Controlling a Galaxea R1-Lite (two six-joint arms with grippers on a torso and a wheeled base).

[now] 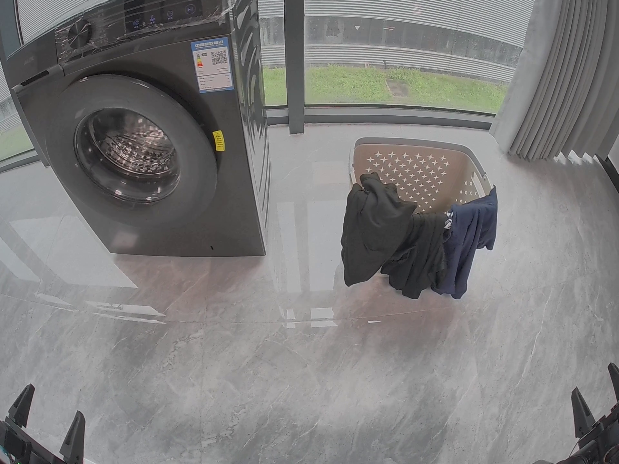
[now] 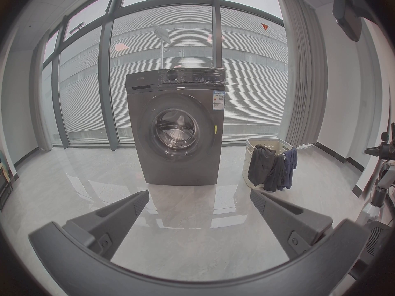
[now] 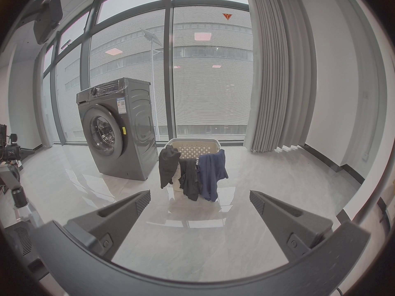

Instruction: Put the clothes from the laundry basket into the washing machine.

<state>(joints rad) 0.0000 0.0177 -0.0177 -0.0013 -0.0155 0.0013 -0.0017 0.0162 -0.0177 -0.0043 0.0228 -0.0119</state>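
Note:
A grey front-loading washing machine (image 1: 161,130) stands at the back left, its round door (image 1: 129,156) closed. To its right sits a beige laundry basket (image 1: 419,169) with star-shaped holes. Three garments hang over its front rim: a dark grey one (image 1: 371,227), a black one (image 1: 419,256) and a navy one (image 1: 467,236). My left gripper (image 1: 48,417) is low at the near left, open and holding nothing. My right gripper (image 1: 596,397) is at the near right, open too. Both are far from the basket. The wrist views show the machine (image 2: 177,124) and the basket (image 3: 193,149) ahead.
Glossy grey marble floor (image 1: 290,368) stretches between me and the machine. A tall window with a dark post (image 1: 294,46) runs behind. Grey curtains (image 1: 567,66) hang at the back right, close to the basket.

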